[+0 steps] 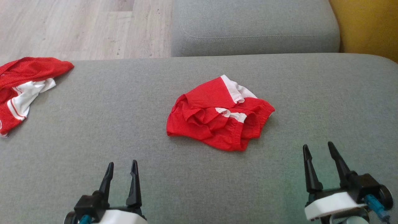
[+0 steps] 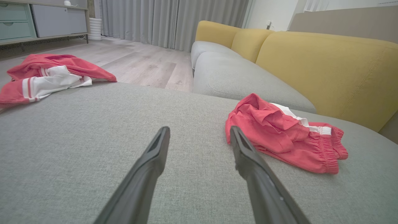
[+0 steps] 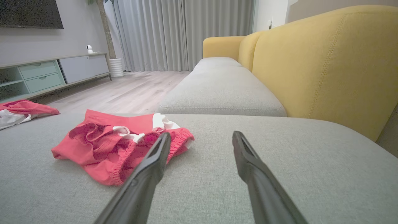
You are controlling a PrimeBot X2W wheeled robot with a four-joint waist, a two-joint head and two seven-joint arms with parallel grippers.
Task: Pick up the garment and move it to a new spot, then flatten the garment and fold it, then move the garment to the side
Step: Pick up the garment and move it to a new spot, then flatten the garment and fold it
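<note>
The garment [image 1: 217,115], a pair of red shorts with white trim, is seen crumpled in a heap near the middle of the wide grey sofa cushion [image 1: 93,133], well apart from both grippers. One red panel is laid over the top and the gathered elastic band is turned toward the robot's right, so no flat, clean edge is offered for folding. Nothing is touching it.

The left gripper [image 1: 122,166] is held low at the near edge of the cushion with its two fingers spread wide and nothing between them. The right gripper [image 1: 318,147] is held the same way, parted and empty, and is set somewhat nearer to the garment. Both are pointed forward over the cushion, one to each side of the heap. This is judged to be a ready stance: the cloth is left unobstructed for the head camera, and either arm can be brought in.

A second red and white garment [image 1: 23,87] is bunched at the far left edge of the cushion. It is judged not to be the present target, since it lies well outside the span of the two grippers.

The first step, lifting the garment to a new spot, is judged not yet begun.
</note>
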